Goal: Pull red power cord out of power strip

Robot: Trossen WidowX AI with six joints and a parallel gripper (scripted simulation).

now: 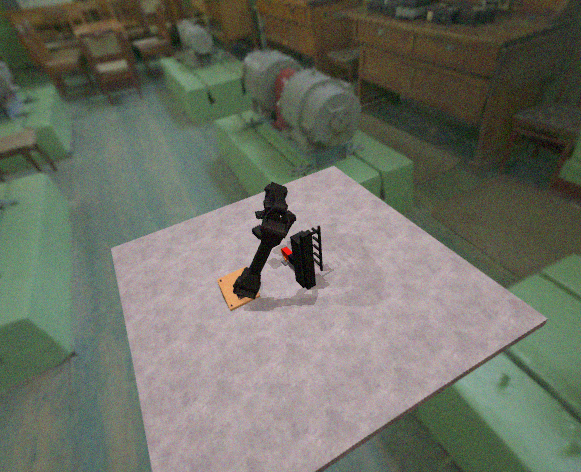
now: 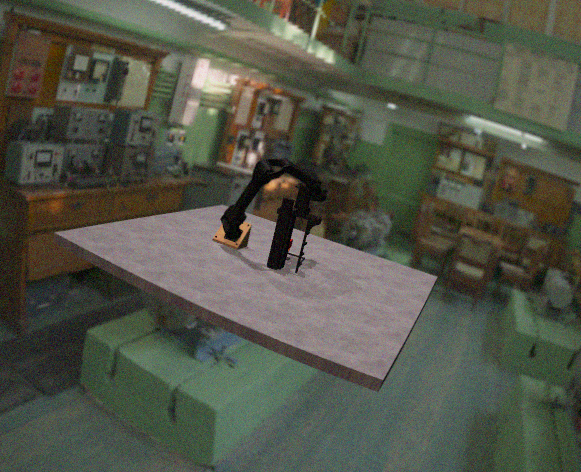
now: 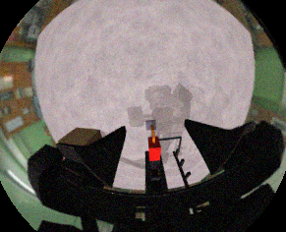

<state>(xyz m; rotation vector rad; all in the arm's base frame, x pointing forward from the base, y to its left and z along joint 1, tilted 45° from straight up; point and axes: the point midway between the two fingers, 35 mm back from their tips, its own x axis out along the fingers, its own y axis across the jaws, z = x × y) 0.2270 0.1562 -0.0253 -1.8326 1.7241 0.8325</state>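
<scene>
The red plug [image 1: 286, 252] [image 3: 154, 149] is at the side of a tall, upright black block [image 1: 303, 258] [image 2: 281, 236], which looks like the power strip. In the wrist view a black part [image 3: 156, 173] lies right behind the plug, and a thin orange piece [image 3: 153, 133] runs from its far end. I cannot tell whether the plug is seated. The exterior view shows only a sliver of red. My gripper [image 3: 155, 126] is wide open and empty. Its fingers stand apart on either side of the plug in the wrist view, touching neither side of it there.
A thin black rack with several rungs [image 1: 321, 248] [image 2: 302, 249] [image 3: 180, 162] stands close beside the block. The arm's base sits on an orange board [image 1: 225, 291] [image 2: 222, 238]. All stand on a pale grey table [image 1: 331, 385] [image 2: 331, 324].
</scene>
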